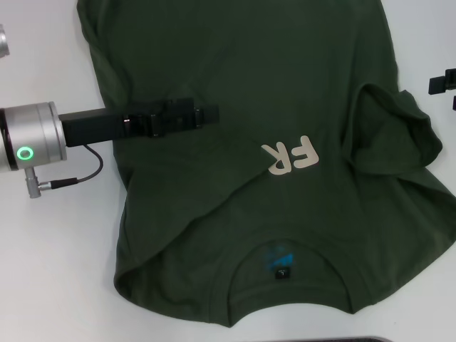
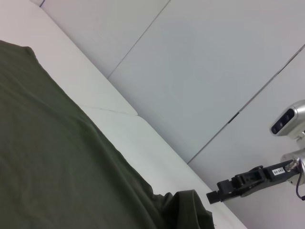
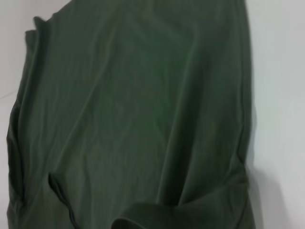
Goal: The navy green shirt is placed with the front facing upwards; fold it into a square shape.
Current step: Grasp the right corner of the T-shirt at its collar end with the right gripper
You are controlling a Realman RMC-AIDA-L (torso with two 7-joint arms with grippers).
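The navy green shirt (image 1: 235,71) lies on the white table, collar (image 1: 249,251) and neck label (image 1: 283,273) toward me. Its left side is folded in over the chest, so only the cream letters "FR" (image 1: 291,155) show. The sleeve on the right (image 1: 399,128) is bunched and turned in. My left gripper (image 1: 212,114) reaches in from the left, low over the folded part. My right gripper (image 1: 433,85) sits at the right edge, off the cloth, and appears far off in the left wrist view (image 2: 212,196). The wrist views show the shirt (image 2: 47,143) (image 3: 143,95) as plain cloth.
The white table (image 1: 57,271) shows bare to the left of the shirt and at the far right (image 1: 434,28). The left arm's silver wrist with its green light (image 1: 26,152) and a cable hang over the table's left part. Pale wall panels (image 2: 214,71) stand beyond the table.
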